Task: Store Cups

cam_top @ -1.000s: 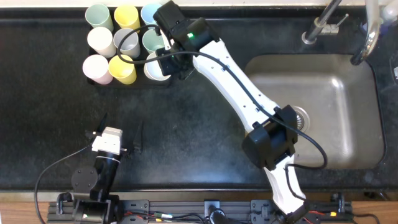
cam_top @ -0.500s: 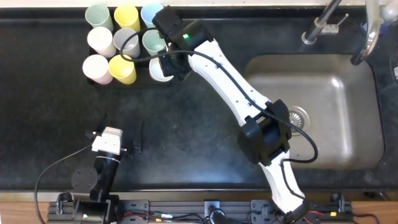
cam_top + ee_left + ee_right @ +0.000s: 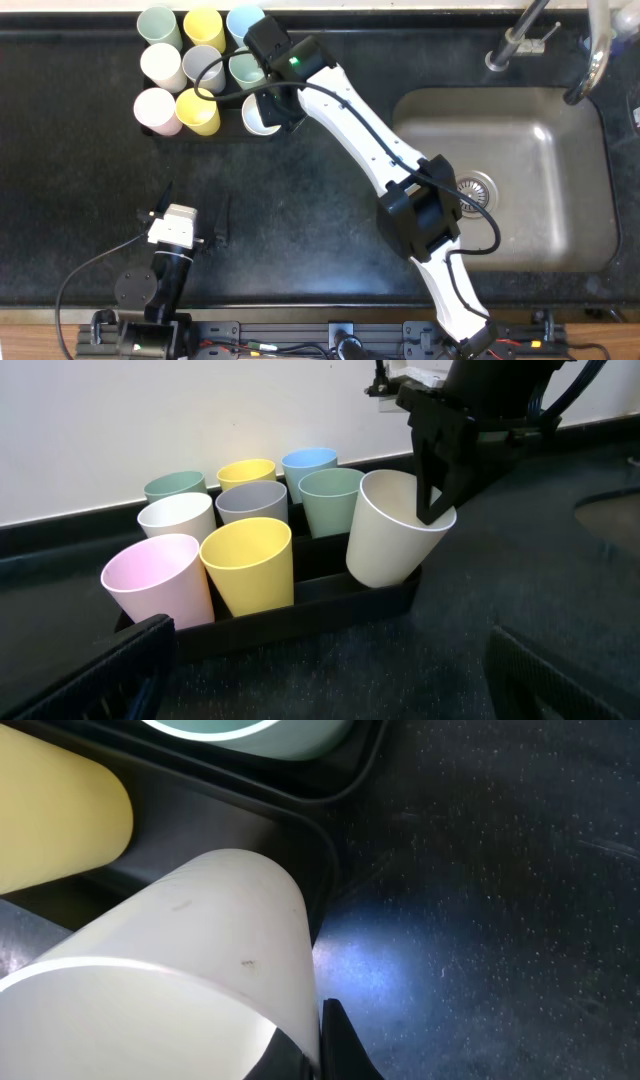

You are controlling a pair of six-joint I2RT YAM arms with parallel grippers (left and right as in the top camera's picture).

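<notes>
A black tray [image 3: 300, 615] at the back left of the counter holds several cups, among them pink [image 3: 160, 580], yellow [image 3: 250, 565], white [image 3: 178, 520] and green [image 3: 330, 500]. A cream cup [image 3: 390, 530] leans tilted in the tray's front right slot. My right gripper [image 3: 435, 485] is shut on its rim, one finger inside the cup. In the top view this gripper [image 3: 272, 100] sits over the cream cup [image 3: 256, 116]. Up close, the cream cup [image 3: 190, 960] lies against the tray's edge [image 3: 320, 850]. My left gripper [image 3: 192, 205] stands open near the counter's front, far from the tray.
A steel sink [image 3: 500, 180] with a faucet [image 3: 520, 40] takes the right part of the counter. Dark worktop [image 3: 300, 230] stretches between the tray and the arm bases. A pale wall [image 3: 150, 420] runs behind the tray.
The right arm's elbow has swung left and its gripper, still holding the cream cup, has shifted slightly at the tray's front right corner. The left arm has stayed still.
</notes>
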